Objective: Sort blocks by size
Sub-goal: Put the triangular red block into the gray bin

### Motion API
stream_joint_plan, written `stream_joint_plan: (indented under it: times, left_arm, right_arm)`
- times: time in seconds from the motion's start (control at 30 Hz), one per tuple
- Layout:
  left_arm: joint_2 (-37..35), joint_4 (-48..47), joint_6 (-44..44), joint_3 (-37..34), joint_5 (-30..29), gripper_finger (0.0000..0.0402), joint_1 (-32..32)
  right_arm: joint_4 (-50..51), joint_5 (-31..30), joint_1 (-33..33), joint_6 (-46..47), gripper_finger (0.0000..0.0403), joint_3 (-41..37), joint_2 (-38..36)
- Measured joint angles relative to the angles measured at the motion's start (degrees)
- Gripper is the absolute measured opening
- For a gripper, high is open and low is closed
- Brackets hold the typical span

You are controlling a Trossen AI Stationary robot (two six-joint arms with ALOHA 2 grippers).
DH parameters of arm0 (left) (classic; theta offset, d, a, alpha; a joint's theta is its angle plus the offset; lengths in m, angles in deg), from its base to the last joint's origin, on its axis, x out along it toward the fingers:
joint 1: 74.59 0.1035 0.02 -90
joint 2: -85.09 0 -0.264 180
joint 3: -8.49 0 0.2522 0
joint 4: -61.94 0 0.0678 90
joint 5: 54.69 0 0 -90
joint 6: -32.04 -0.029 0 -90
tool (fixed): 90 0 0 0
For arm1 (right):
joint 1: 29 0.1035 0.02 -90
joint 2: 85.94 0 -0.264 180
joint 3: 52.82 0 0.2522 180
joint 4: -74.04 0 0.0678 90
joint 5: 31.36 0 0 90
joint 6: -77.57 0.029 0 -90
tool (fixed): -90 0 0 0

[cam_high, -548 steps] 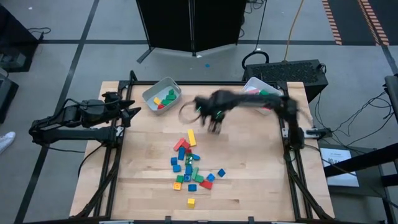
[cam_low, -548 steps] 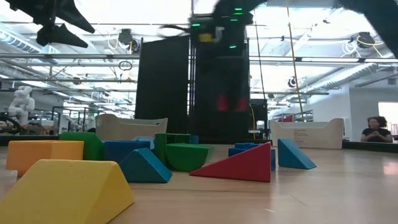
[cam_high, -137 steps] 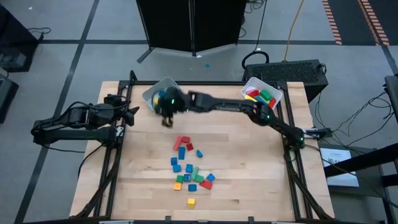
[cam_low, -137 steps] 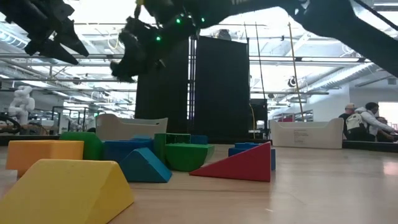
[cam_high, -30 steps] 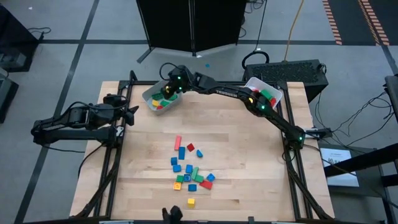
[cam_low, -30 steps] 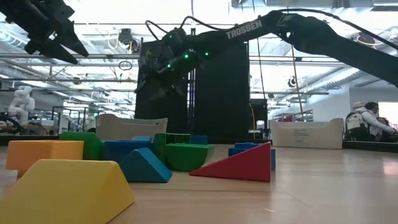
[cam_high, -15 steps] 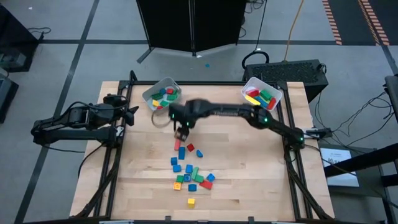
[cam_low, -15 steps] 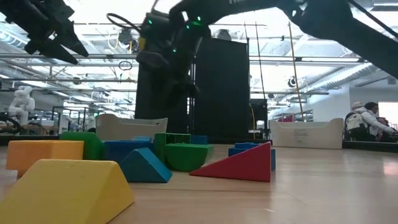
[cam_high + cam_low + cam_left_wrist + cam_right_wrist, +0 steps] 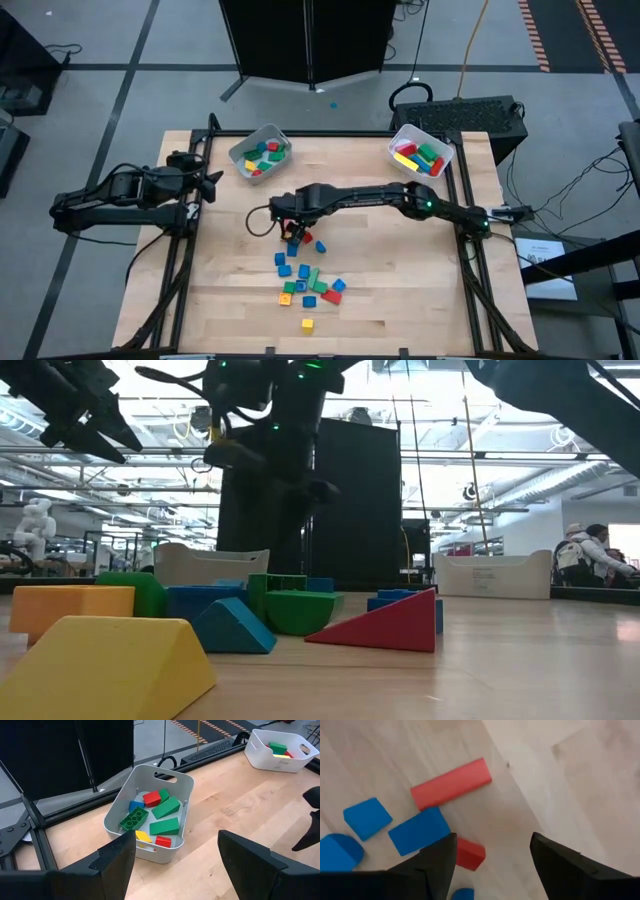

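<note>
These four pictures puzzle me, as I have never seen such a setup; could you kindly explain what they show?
It is a robot with two dark arms at a wooden table, each ending in a two-finger tool. One picture looks straight down, one looks level across the tabletop, and two come from cameras on the arms' wrists. The right tool hangs open and empty over a scatter of small coloured blocks; its wrist view shows a long red block and a blue block below it. The left tool waits open at the table's left edge, facing a white bin that already holds blocks. A second white bin stands at the far right corner.
</note>
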Motion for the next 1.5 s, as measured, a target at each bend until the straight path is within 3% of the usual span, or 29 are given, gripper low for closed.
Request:
stream_joint_plan:
  times: [0.6,0.77,0.87,0.93,1.27,1.5]
  left_arm:
    - [0.0,0.0,0.0,0.0,0.0,0.0281,0.0]
    - [0.0,0.0,0.0,0.0,0.0,0.0281,0.0]
    - [0.0,0.0,0.0,0.0,0.0,0.0281,0.0]
    - [0.0,0.0,0.0,0.0,0.0,0.0281,0.0]
    - [0.0,0.0,0.0,0.0,0.0,0.0281,0.0]
    - [0.0,-0.1,-0.1,0.0,-0.7,0.0281,0.0]
  right_arm:
    - [-8.1,1.4,2.5,4.6,0.0245,-10.4,0.0]
    - [-9.8,1.7,2.7,5.0,0.0207,-13.7,-0.2]
    - [-9.9,1.6,2.8,5.1,0.0157,-14.7,-0.4]
    - [-9.8,1.3,2.8,4.5,0.0112,-14.7,-0.4]
    - [-9.7,1.3,-1.0,-6.2,0.0110,-9.3,0.3]
    - [-28.9,1.2,-8.0,-11.5,0.0110,-4.2,0.2]
